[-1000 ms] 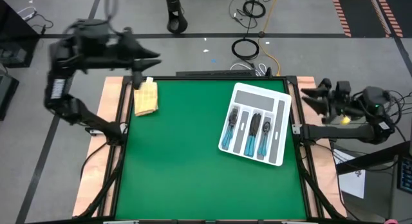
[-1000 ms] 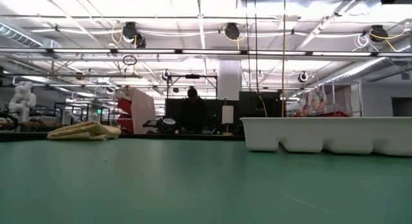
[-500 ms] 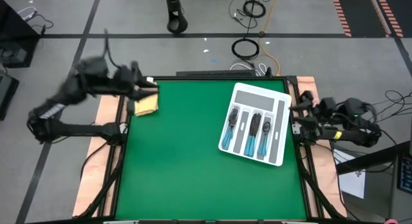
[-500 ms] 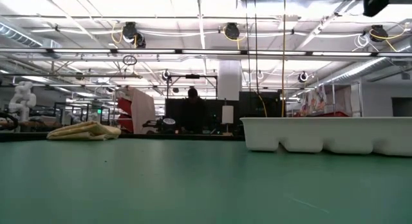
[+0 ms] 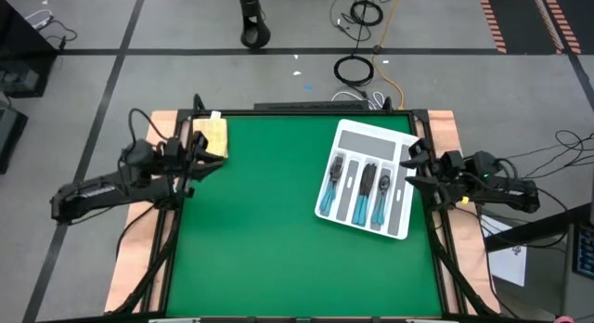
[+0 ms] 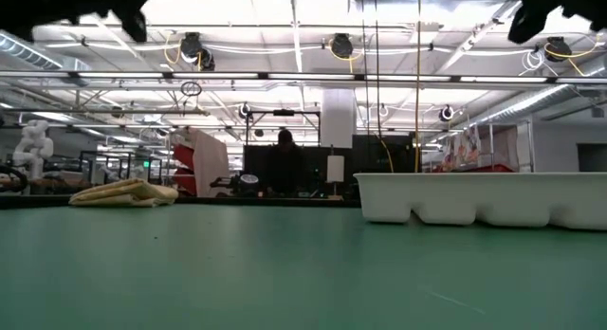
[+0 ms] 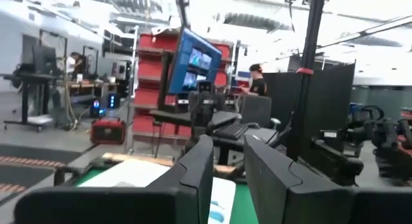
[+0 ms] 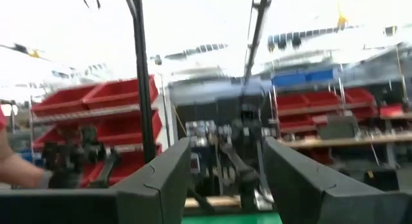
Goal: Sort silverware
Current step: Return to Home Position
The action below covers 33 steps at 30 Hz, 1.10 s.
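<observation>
Left gripper (image 5: 206,154): hanging over the left edge of the tabletop (image 5: 260,239), fingers standing a little apart, holding nothing. Right gripper (image 5: 415,165): hanging over the right edge, fingers about half open, carrying nothing, just beside the white tray (image 5: 376,135). Silverware (image 5: 358,195): lying in the tray's long compartments, toward the far right corner. Yellow cloth (image 5: 212,137): lying at the far left corner.
</observation>
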Tool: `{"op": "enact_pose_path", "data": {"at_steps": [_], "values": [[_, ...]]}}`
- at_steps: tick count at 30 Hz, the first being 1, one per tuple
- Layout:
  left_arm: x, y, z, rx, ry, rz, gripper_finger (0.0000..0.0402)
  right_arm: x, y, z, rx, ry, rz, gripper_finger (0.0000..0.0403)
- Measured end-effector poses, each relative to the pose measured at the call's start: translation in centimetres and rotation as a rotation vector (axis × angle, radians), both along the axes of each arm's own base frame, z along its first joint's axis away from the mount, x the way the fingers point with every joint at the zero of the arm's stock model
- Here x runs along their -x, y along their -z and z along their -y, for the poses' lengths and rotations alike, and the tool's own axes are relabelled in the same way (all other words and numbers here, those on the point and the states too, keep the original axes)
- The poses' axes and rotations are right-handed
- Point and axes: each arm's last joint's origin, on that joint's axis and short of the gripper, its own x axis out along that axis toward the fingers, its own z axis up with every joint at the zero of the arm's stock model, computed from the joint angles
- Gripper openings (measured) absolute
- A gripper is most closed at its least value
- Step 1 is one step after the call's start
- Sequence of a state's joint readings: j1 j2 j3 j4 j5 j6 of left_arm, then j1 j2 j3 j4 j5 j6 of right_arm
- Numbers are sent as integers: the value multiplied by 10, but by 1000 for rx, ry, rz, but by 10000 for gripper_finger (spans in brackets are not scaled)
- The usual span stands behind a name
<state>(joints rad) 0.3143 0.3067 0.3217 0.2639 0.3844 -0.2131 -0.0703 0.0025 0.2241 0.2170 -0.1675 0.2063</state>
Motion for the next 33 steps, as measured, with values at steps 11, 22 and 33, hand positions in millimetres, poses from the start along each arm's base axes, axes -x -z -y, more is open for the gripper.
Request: {"op": "enact_pose_path", "data": {"at_steps": [11,22,33], "values": [[4,65,4,101,-11,-9,90,-16,45,0,26,-28,55,183],[1,84,6,143,-29,-45,90,-21,56,0,66,-17,-63,183],[-1,90,7,228,-4,-105,90,-26,73,1,18,-36,-254,183]]}}
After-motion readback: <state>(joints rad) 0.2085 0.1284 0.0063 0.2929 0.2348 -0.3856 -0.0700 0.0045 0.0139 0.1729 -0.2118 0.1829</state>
